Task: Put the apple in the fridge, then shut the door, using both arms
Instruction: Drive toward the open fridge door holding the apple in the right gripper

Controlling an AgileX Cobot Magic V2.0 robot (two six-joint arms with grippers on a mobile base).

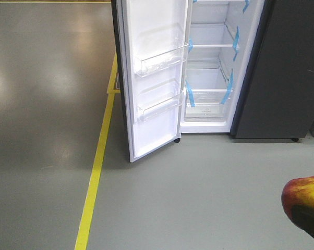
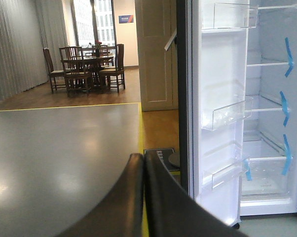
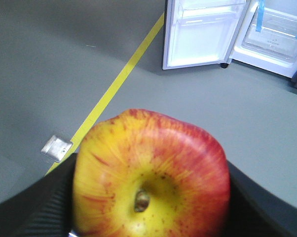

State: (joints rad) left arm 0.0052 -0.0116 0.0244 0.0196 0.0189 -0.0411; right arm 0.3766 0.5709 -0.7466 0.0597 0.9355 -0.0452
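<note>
Right gripper (image 3: 148, 215) clamped on apple (image 3: 151, 168), stem pit toward the wrist camera, held over grey floor (image 3: 64, 59), well apart from fridge (image 1: 209, 67). Door (image 1: 152, 78) stands open. Left gripper (image 2: 144, 197): fingers pressed together.

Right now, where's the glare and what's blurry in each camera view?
Front view: soft glare patches on the floor, fridge interior washed out white. Left wrist view: windows blown out, the left tool a dark blur up close. Right wrist view: the apple fills the lower middle of the frame, slightly soft.
</note>
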